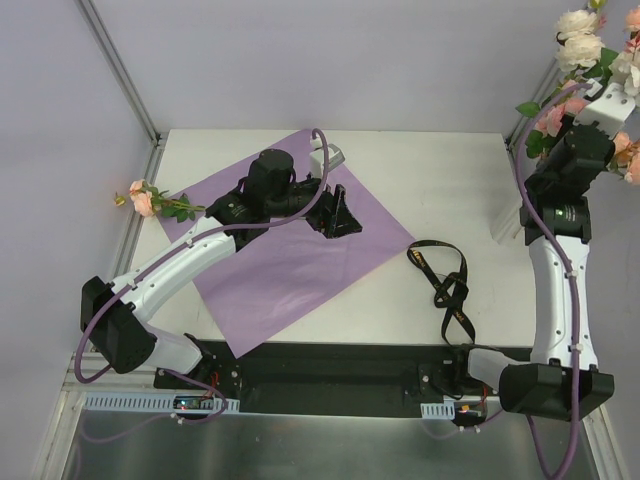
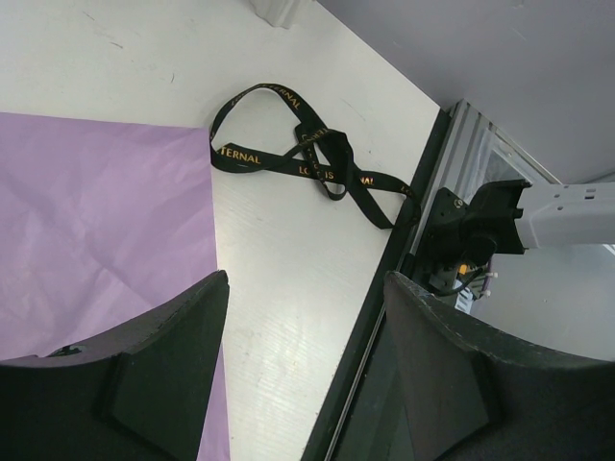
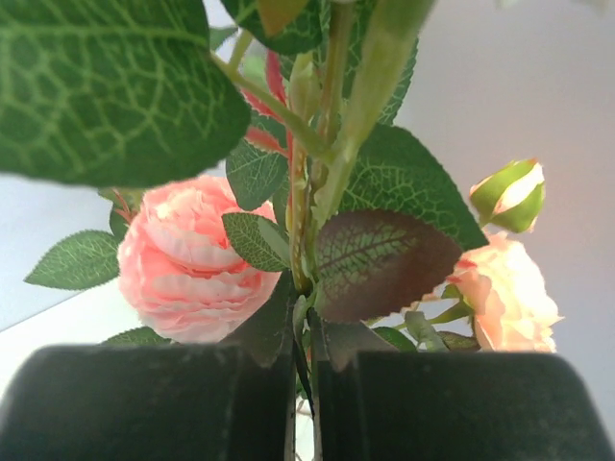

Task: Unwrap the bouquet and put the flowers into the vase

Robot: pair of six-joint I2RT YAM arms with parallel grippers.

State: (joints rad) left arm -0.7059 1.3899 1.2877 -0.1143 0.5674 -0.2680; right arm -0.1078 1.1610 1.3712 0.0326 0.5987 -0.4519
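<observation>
R gripper [image 3: 306, 365] is pinched down to almost nothing on the green stems of the flowers [image 3: 197, 254]. My wrist cam is full of leaves, w/ two peach-pink roses and a bud right above the fingers [image 3: 144, 403]. From overhead, that bunch is held up high, well off to the right of the purple paper sheet [image 1: 290, 260], cream and pink heads at the far-right corner of view. L gripper [image 2: 307, 327] hangs wide apart w/ nothing between its fingers, over the sheet's far-right part and aimed toward its right corner. The sheet lies flat and unfolded on the table [image 1: 430, 170]. The black ribbon [image 1: 445, 280] is a loose tangle right at the sheet's right corner; can't tell if it touches. One stray pink rose [image 1: 143, 200] w/ leaves lies at the sheet's left corner, its stem running under the L arm. The vase [image 1: 507, 215] looks to be the pale shape right of the sheet, beyond the ribbon, mostly hidden by the R arm.
</observation>
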